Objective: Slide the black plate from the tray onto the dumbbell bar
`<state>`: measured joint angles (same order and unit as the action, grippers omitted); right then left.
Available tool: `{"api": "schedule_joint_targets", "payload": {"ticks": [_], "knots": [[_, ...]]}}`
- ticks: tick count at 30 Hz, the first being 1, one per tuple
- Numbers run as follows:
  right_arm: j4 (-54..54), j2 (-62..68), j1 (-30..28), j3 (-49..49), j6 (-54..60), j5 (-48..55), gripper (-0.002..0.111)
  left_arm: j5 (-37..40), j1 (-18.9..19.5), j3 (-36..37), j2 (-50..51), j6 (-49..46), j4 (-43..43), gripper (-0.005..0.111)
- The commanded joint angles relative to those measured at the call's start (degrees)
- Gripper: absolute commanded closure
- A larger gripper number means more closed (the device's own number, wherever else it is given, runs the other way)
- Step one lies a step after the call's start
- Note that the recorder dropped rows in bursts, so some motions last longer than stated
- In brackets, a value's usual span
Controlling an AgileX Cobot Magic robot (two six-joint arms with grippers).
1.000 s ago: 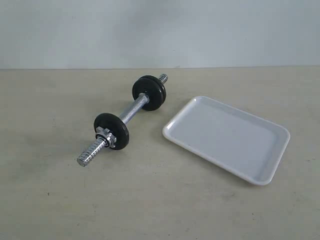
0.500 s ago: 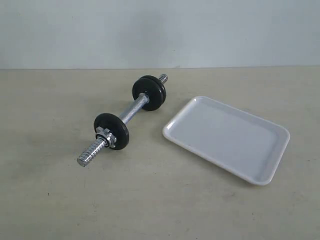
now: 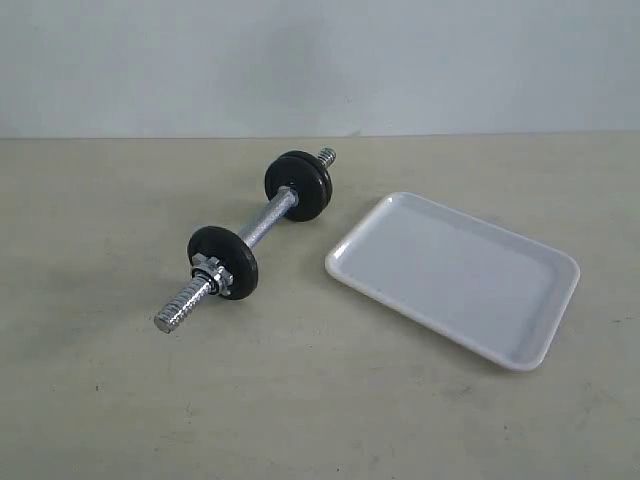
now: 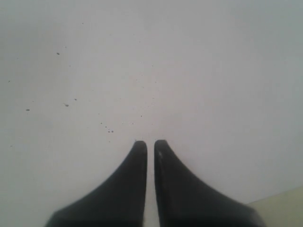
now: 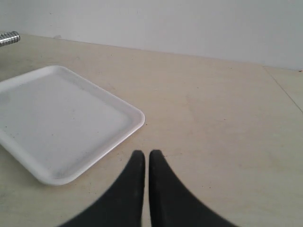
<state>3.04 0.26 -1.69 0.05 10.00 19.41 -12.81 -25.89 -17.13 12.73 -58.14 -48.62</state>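
Nothing changes: tray (image 3: 452,278) centre-right holds no black plate, dumbbell bar (image 3: 262,224) unmoved; left gripper (image 4: 149,144), right gripper (image 5: 142,153) pinched closed, empty; likely done.

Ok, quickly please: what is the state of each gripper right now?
Left gripper: closed, holding nothing.
Right gripper: closed, holding nothing.

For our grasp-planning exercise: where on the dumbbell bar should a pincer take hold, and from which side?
Grip the dumbbell bar at its bare middle, between the two black discs, coming from above with the jaws straddling the rod. The discs hold that stretch off the table, leaving room beneath.
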Motion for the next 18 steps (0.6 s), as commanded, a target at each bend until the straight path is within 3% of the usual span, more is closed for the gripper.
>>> {"api": "schedule_joint_targets", "payload": {"ticks": [1,9,12,15,18], "knots": [[-0.51,-0.26,-0.15,-0.05,-0.03,-0.06,0.107,-0.69,0.18,0.16,-0.33,0.22,-0.44,0.102],[-0.51,-0.26,-0.14,-0.05,-0.17,-0.06,0.107,-0.69,0.18,0.16,-0.33,0.22,-0.44,0.102],[-0.51,-0.26,-0.14,-0.05,-0.17,-0.06,0.107,0.06,0.71,0.16,-2.21,-4.30,-0.96,0.102],[-0.51,-0.26,-0.14,-0.05,-0.28,-0.06,0.107,4.89,3.17,1.50,-4.68,-4.02,-3.26,0.102],[-0.51,-0.26,-0.14,-0.05,-0.28,-0.06,0.107,9.06,8.12,5.38,-6.24,-2.05,-4.89,0.102]]}}
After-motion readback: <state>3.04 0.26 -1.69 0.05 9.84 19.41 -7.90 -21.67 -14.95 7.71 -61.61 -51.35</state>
